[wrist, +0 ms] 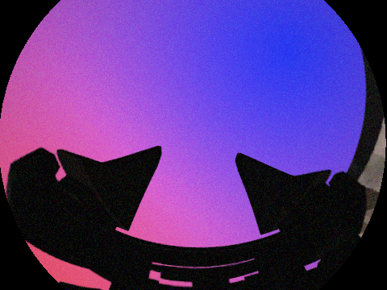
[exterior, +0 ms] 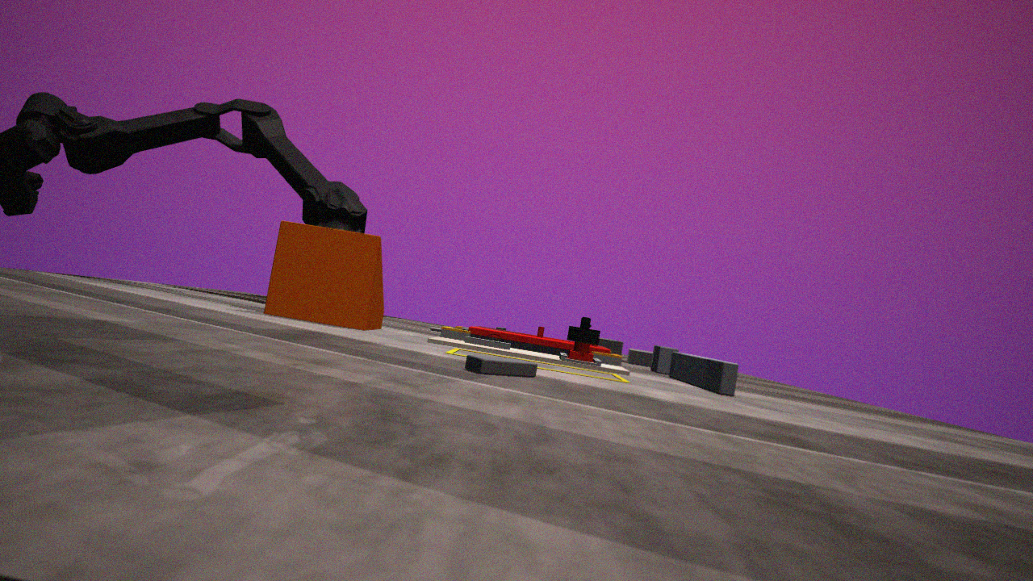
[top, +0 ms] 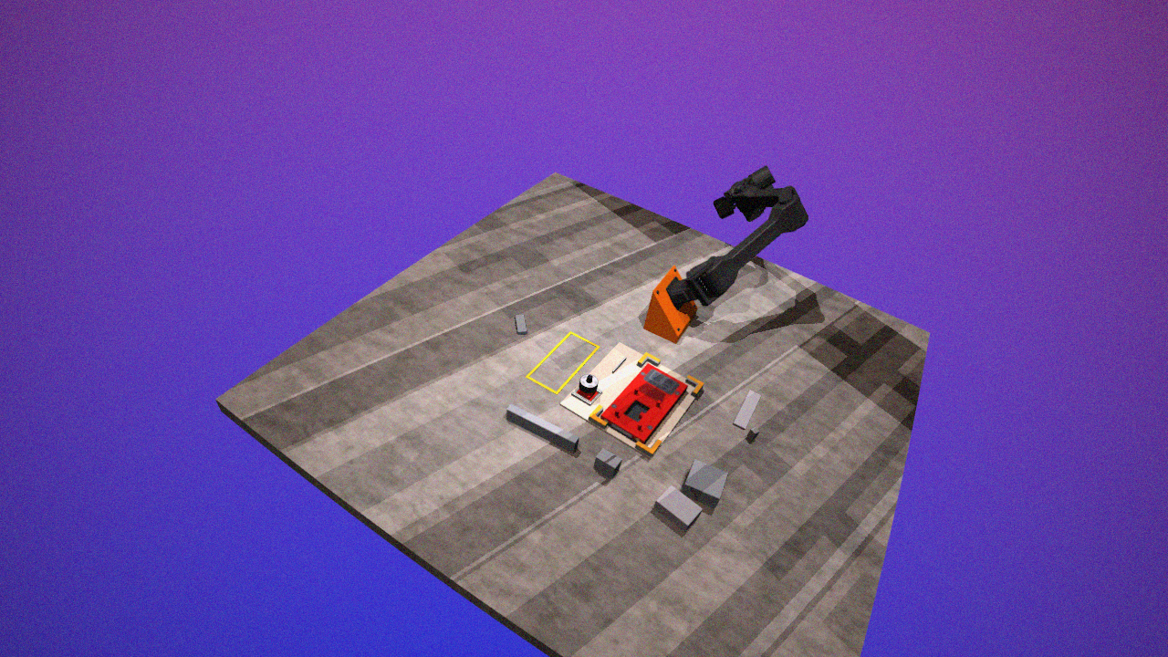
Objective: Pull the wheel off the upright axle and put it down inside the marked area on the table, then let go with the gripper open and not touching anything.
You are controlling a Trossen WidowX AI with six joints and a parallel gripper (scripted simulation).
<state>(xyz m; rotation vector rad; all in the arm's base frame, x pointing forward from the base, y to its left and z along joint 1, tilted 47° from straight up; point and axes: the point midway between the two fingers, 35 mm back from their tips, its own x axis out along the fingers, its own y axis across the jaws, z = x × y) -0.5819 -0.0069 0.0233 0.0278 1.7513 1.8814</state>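
The fingers are spread, empty, aimed away. The wheel (top: 588, 382), mid-frame, could be knocked askew if approached off-centre.

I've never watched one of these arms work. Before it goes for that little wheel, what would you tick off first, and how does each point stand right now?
1. Gripper open and holding nothing: ok, the fingers stand wide apart with only background between them.
2. Wheel on its upright axle: ok, it sits on the red mount at the pale board's corner.
3. Marked area free to receive the wheel: ok, nothing lies inside the yellow outline.
4. Gripper above the wheel: not ok, it is raised far off, beyond the orange base.
5. Clutter near the wheel: ok, the long grey block lies apart from it.
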